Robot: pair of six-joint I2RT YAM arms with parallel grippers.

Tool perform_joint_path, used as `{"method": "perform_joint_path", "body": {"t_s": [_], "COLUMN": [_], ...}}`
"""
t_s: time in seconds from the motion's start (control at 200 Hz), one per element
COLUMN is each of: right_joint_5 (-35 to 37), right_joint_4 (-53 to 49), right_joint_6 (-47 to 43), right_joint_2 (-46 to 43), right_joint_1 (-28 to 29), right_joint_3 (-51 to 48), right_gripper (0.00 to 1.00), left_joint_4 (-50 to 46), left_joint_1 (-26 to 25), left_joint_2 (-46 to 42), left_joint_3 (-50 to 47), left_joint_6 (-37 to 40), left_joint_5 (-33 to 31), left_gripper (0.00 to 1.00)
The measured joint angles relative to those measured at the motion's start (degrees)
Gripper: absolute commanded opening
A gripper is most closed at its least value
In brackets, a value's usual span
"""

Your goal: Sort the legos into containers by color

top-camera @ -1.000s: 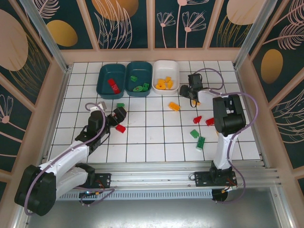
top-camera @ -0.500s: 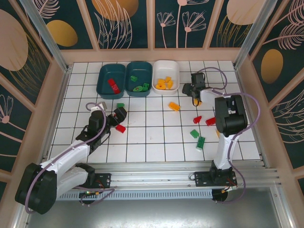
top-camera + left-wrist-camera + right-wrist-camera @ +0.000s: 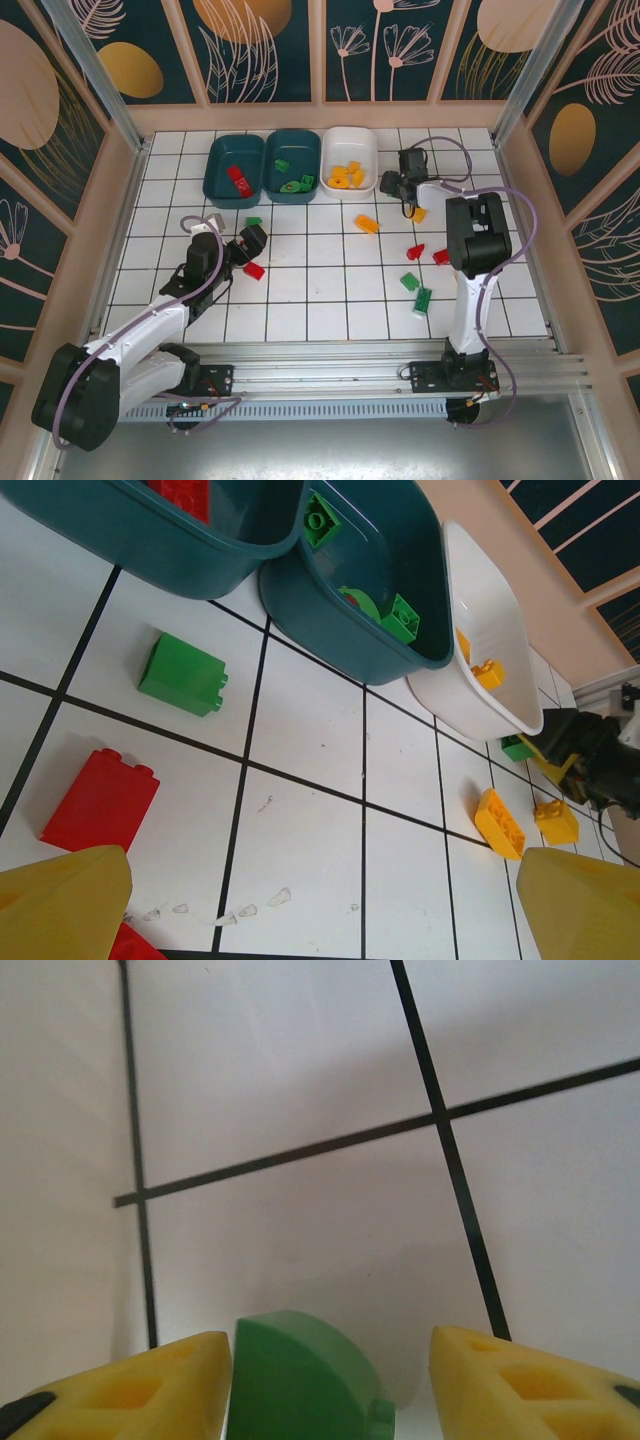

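Observation:
My right gripper point(image 3: 392, 186) is low over the tiles just right of the white container point(image 3: 350, 143), and it is open. A green rounded lego point(image 3: 300, 1380) sits between its yellow fingers, against the left one with a gap to the right one. Open too is my left gripper point(image 3: 250, 246), raised above the floor with bare tile between its fingertips point(image 3: 320, 910). A red lego point(image 3: 100, 800) and a green lego point(image 3: 183, 673) lie just ahead of it. The two teal containers point(image 3: 225, 155) point(image 3: 295, 150) hold red and green legos; the white one holds orange ones.
Loose on the tiles are an orange lego point(image 3: 367, 223), two red ones point(image 3: 415, 250) point(image 3: 441, 256) and two green ones point(image 3: 409, 282) point(image 3: 423, 300), all near the right arm. Another orange lego point(image 3: 419, 214) lies beside the right wrist. Walls enclose the floor.
The right wrist has shifted slightly left and back toward the white container, and its jaws have spread a little. The left arm has not moved.

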Motion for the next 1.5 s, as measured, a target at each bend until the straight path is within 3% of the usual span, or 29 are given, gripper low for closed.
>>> {"method": "perform_joint_path", "body": {"t_s": [0.17,0.285,0.405,0.621,0.801,0.921,1.056,1.221,1.361,1.501], "right_joint_5": [0.3,1.2,7.0,14.0,11.3,8.6,6.4,6.2,7.1,8.9], "right_joint_4": [-0.5,-0.4,-2.1,-1.7,-1.4,-3.1,-8.3,-13.1,-12.4,-8.0], "right_joint_6": [-0.4,-0.4,-0.4,-0.4,-0.6,-0.6,-0.8,-1.7,-2.6,-4.3], "right_joint_2": [0.5,-0.2,-4.4,-13.4,-2.6,7.5,17.2,20.0,15.0,-0.2], "right_joint_1": [0.1,0.3,2.3,14.9,24.0,25.8,25.7,25.6,25.7,25.7], "right_joint_3": [0.2,-0.3,-2.3,-1.0,13.7,24.9,37.6,44.8,39.5,19.0], "right_gripper": [0.30,0.29,0.29,0.29,0.29,0.33,0.54,0.61,0.60,0.59], "left_joint_4": [0.0,0.0,0.2,0.2,-1.1,-3.5,-4.6,-7.7,-8.6,-8.5], "left_joint_1": [0.0,0.0,0.0,5.0,9.8,9.8,9.8,9.8,9.8,9.8], "left_joint_2": [-0.5,-0.6,-1.5,-3.4,-0.3,1.6,1.5,2.1,3.6,4.5], "left_joint_3": [0.0,-0.1,-0.9,-3.5,-2.3,0.0,0.2,1.9,3.6,3.9], "left_joint_6": [0.0,0.0,0.0,-1.9,-3.0,-2.7,-1.9,0.5,1.8,2.1], "left_joint_5": [0.0,-0.1,-1.2,-2.5,1.6,3.8,5.9,7.7,7.9,9.3], "left_gripper": [0.99,0.99,0.99,0.99,0.99,0.99,0.99,0.99,0.99,0.95]}}
